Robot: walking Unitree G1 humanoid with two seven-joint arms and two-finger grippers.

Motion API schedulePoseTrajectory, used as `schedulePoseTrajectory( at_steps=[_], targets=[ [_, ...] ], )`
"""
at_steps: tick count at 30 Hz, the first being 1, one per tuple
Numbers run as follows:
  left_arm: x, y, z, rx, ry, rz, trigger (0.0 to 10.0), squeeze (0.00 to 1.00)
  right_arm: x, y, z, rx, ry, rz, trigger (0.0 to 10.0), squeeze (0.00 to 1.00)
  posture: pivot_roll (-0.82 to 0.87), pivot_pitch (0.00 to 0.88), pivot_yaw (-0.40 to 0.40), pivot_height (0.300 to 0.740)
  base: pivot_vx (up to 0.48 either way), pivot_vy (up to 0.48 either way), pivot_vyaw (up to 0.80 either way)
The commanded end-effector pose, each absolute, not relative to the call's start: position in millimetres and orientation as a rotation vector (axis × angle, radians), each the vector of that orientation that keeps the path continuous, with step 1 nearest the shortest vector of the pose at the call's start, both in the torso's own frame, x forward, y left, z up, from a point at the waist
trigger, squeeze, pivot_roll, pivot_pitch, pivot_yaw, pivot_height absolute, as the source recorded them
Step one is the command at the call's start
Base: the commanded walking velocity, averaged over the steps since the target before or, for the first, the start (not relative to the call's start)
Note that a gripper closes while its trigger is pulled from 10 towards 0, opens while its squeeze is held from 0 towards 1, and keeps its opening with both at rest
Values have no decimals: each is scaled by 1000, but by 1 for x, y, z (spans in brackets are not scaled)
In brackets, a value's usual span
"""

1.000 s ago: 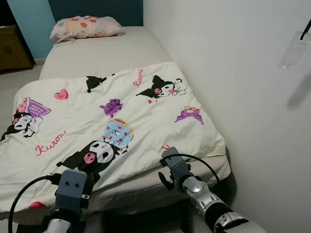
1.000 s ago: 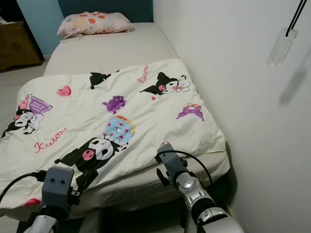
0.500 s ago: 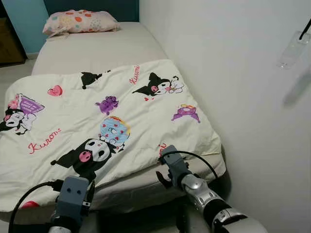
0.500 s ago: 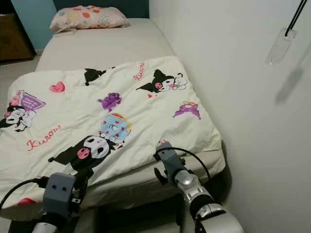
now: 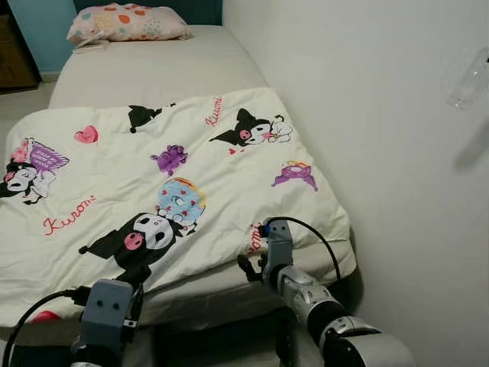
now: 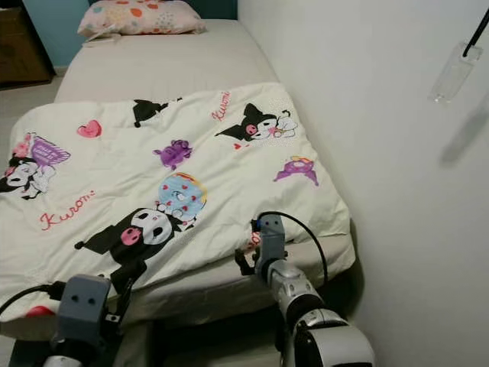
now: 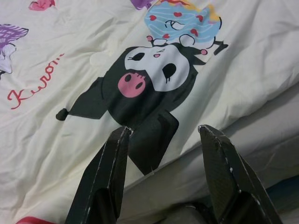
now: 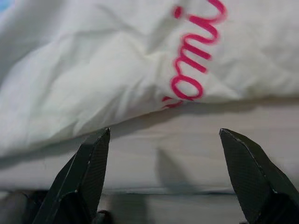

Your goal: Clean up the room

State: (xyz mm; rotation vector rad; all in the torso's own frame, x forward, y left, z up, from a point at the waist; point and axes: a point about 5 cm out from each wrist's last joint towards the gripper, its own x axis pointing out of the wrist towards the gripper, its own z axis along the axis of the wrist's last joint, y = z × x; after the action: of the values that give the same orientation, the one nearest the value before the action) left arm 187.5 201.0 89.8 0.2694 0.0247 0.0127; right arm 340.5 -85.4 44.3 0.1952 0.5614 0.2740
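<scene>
Right gripper (image 8: 163, 177) has rolled upright, both grippers spread empty, left gripper (image 7: 163, 172) too, lining up on the blanket (image 5: 191, 183) hem for grabbing.

Right gripper (image 8: 163, 172) w/ both black fingers (image 8: 81, 179) spread wide apart, one at lower left of frame, other at lower right. Between & above them: cream blanket (image 8: 93, 79), wrinkled, filling upper part of frame, w/ pink cursive lettering (image 8: 191, 60) at upper right. Blanket's edge runs across mid-frame, casting a shadow on the pale mattress (image 8: 159, 163) below it. Fingers are near the edge but not touching it. Dark strip along bottom of frame, too blurred to tell.
</scene>
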Motion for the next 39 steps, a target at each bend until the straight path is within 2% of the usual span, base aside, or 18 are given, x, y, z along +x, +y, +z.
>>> schedulePoseTrajectory(
  at_steps=[1, 5, 8, 9, 11, 14, 18, 19, 20, 27, 34, 39],
  targets=[
    [184, 204, 91, 275, 41, 7, 10000, 0, 337, -83, 39, 287, 614, 231, 10000, 0, 116, 246, -97, 541, 0, 0, 0],
    [182, 205, 95, 274, 37, 2, 10000, 0, 336, -81, 38, 399, 643, 191, 10000, 0, 121, 257, -96, 541, 0, 0, 0],
    [182, 206, 95, 273, 38, 0, 10000, 0, 336, -81, 38, 420, 648, 183, 10000, 0, 121, 257, -96, 541, 0, 0, 0],
    [182, 206, 101, 277, 27, -15, 10000, 0, 338, -81, 41, 519, 627, 145, 10000, 1000, 139, 284, -87, 541, 0, 0, 0],
    [182, 206, 101, 277, 27, -15, 10000, 0, 338, -81, 41, 519, 627, 145, 10000, 1000, 139, 284, -87, 541, 0, 0, 0],
    [181, 206, 110, 290, 7, -39, 10000, 0, 344, -79, 49, 696, 573, 96, 10000, 1000, 145, 291, -87, 541, 0, 0, 0],
    [179, 206, 112, 296, 8, -40, 10000, 0, 348, -76, 55, 697, 552, 117, 10000, 1000, 145, 290, -85, 541, 0, 0, 0],
    [178, 207, 112, 297, 9, -40, 10000, 0, 349, -75, 58, 693, 539, 127, 10000, 816, 145, 290, -86, 541, 0, 0, 0],
    [177, 207, 112, 298, 10, -40, 10000, 0, 351, -74, 61, 697, 525, 132, 10000, 0, 148, 289, -88, 541, 0, 0, 0],
    [170, 202, 115, 307, 14, -66, 10000, 0, 354, -71, 66, 781, 511, 103, 10000, 0, 184, 290, -87, 541, 0, 0, 0],
    [164, 200, 117, 323, 30, -90, 10000, 0, 350, -67, 59, 717, 559, 80, 10000, 0, 199, 300, -77, 541, 0, 0, 0],
    [163, 202, 122, 326, 28, -96, 10000, 0, 347, -75, 53, 705, 571, 6, 10000, 0, 199, 328, -69, 541, 0, 0, 0]
  ],
)
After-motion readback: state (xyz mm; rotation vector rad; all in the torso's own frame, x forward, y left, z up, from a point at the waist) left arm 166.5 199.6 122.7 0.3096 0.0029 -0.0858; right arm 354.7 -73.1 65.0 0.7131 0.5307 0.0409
